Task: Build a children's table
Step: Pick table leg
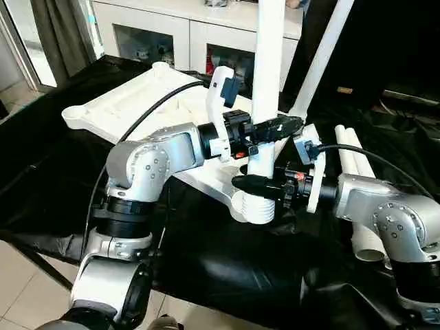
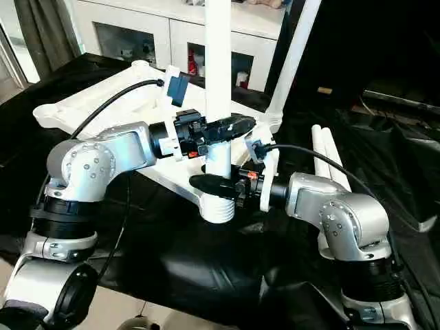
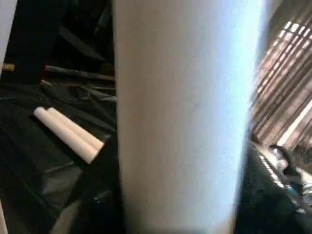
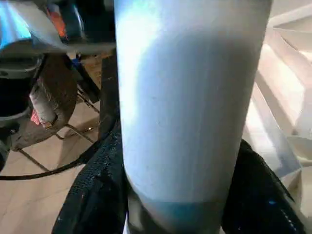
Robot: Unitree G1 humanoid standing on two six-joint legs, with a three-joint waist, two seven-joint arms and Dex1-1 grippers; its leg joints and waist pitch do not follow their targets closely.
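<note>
- Head views: the tabletop (image 1: 137, 103) lies ribbed side up on the black-draped work table (image 1: 227, 268). An upright leg (image 1: 268, 82) stands in the near corner socket (image 1: 253, 206). The left gripper (image 1: 278, 128) clamps the leg; the right gripper (image 1: 258, 184) clamps it lower, just above the socket. A second leg (image 1: 320, 58) stands at the far corner.
- Left wrist view: two spare legs (image 3: 68, 132) lie together on the cloth behind the held leg.
- Right wrist view: black fingers (image 4: 97, 195) flank the leg, with tabletop ribs beside.
</note>
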